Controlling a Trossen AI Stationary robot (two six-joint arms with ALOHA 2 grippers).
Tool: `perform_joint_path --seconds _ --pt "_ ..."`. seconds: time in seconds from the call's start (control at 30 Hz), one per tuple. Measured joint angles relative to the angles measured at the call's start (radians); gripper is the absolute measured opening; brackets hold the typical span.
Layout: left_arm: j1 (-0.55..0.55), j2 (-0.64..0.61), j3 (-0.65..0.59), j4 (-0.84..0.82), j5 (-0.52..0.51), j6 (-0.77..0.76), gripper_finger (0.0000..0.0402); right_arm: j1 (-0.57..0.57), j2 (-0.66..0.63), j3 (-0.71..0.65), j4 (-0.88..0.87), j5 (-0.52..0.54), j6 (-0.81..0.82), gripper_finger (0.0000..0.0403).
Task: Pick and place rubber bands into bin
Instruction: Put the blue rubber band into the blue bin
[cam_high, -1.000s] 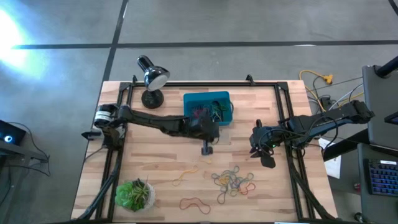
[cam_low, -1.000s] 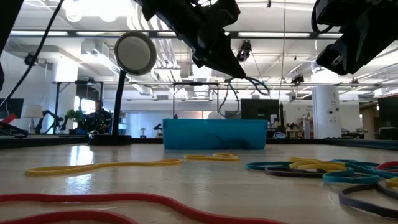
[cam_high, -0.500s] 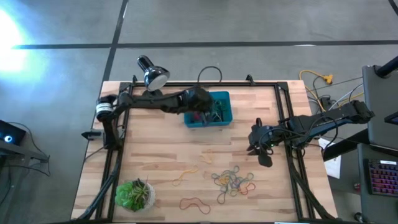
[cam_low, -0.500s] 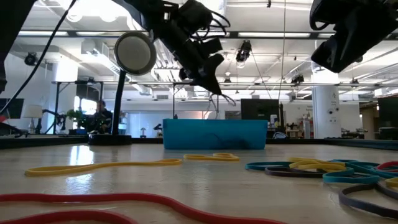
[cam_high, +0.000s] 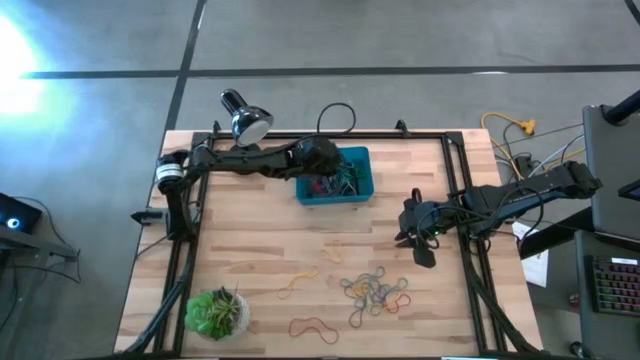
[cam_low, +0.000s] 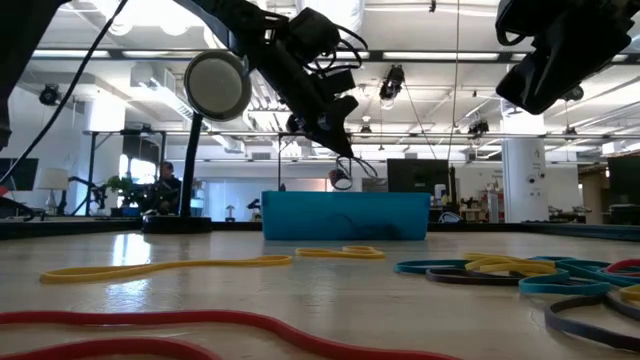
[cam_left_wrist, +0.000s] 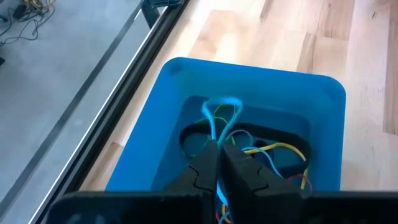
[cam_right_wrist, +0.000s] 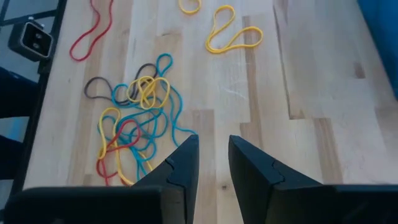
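Rubber band (cam_left_wrist: 219, 118) in left gripper (cam_left_wrist: 217, 163) over bin (cam_left_wrist: 311, 99).

The high view looks straight down from well above the table (cam_high: 250, 250), taking in all four edges. The low view sits at tabletop height at the near edge, facing level across to the bin (cam_low: 345, 216) and the room beyond. The left wrist view looks down close into the bin (cam_left_wrist: 261, 118). The right wrist view looks down at the bands (cam_right_wrist: 134, 124) heaped near the near edge; the high view shares them (cam_high: 375, 292).
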Motion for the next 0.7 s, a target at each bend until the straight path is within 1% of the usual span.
perform_joint_path --seconds 0.13,0.2,0.5,0.6,0.63,0.7 --pt "0.001 0.001 0.000 0.000 0.023 0.002 0.0001 0.000 0.000 0.000 0.001 0.013 0.000 0.0080" --pt "0.001 0.001 0.000 0.000 0.032 0.003 0.0011 0.000 0.000 0.000 0.003 0.013 0.000 0.0079" --pt "0.000 0.013 -0.001 -0.006 0.033 -0.007 0.0109 0.000 0.000 0.000 0.003 0.013 0.001 0.0070" --pt "-0.002 0.012 -0.001 -0.007 0.035 -0.008 0.0127 0.000 0.000 0.000 0.003 0.012 0.010 0.0072" --pt "-0.004 0.011 -0.001 -0.007 0.049 -0.009 0.0131 0.000 0.000 0.000 0.003 0.012 0.011 0.0073" --pt "-0.009 0.001 -0.001 -0.012 0.109 -0.008 0.0134 0.000 0.000 0.000 0.004 0.013 0.011 0.0075"
